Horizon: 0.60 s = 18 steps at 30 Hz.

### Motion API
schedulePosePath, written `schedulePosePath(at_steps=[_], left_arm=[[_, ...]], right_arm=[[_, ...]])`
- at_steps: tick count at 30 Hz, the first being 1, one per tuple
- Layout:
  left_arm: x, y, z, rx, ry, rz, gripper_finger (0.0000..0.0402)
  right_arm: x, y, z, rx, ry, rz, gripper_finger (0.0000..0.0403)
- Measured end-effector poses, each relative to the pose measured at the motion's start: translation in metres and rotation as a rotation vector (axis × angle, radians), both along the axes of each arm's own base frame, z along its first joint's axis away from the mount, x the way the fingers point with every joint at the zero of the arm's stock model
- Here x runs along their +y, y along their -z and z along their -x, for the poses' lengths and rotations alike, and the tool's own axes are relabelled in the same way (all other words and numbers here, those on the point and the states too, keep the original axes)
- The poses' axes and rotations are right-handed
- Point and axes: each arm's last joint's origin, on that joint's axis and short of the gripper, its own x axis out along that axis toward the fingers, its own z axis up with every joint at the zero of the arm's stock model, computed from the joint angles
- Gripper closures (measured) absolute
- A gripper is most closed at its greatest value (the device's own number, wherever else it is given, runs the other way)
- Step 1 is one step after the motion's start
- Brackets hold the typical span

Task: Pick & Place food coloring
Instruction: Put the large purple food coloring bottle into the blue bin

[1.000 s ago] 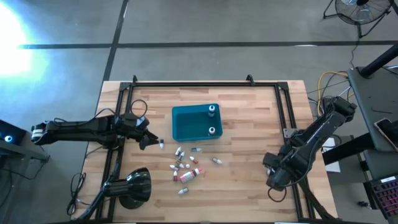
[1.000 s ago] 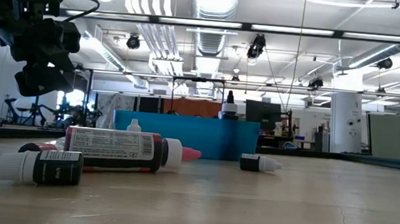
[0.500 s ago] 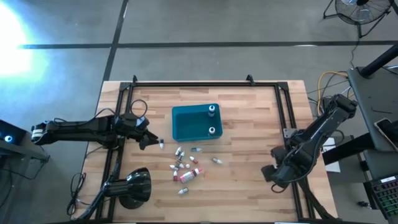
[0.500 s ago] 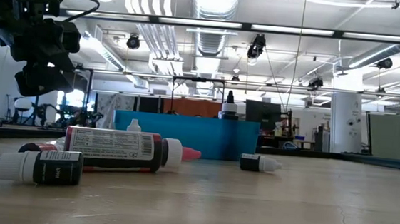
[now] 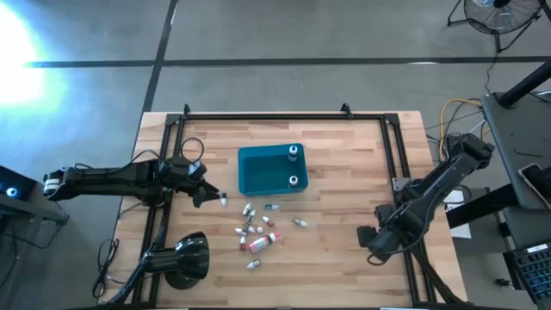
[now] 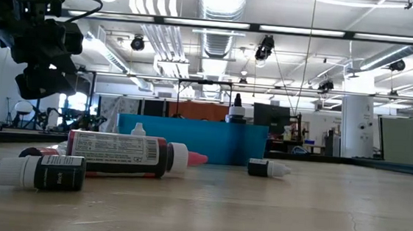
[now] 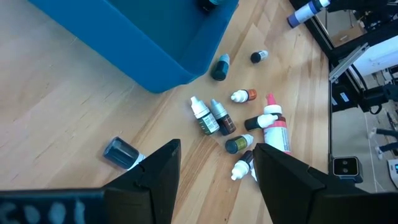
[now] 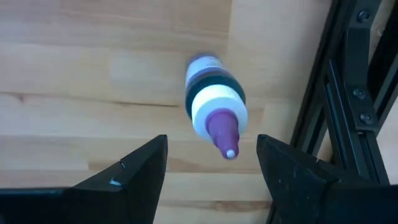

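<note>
A loose cluster of tiny food coloring bottles (image 5: 256, 231) with pale caps lies on the pale wooden surface (image 5: 336, 258), a short way past the left hand (image 5: 205, 195); its dark fingers (image 7: 155, 180) are partly open and empty, with one small dark bottle (image 7: 120, 152) just ahead of them. Beyond that cluster stands a teal rectangular plastic bin (image 5: 263, 172) holding two capped bottles (image 5: 294, 167). The right hand (image 5: 374, 244), well apart near the surface's edge, hovers open-fingered above a purple-tipped white-capped bottle (image 8: 213, 107).
</note>
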Motion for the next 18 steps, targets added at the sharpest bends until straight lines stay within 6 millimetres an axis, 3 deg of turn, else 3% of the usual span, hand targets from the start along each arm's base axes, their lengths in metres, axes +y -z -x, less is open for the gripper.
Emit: schedulePosePath(at_steps=[8, 18], left_arm=[[0.0000, 0.0000, 0.0000, 0.000, -0.001, 0.000, 0.0224], [0.0000, 0.0000, 0.0000, 0.000, 0.000, 0.000, 0.0224]], right_arm=[[0.0008, 0.0061, -0.0025, 0.022, 0.003, 0.024, 0.0164], [-0.0034, 0.0070, -0.0027, 0.023, 0.008, 0.062, 0.0201]])
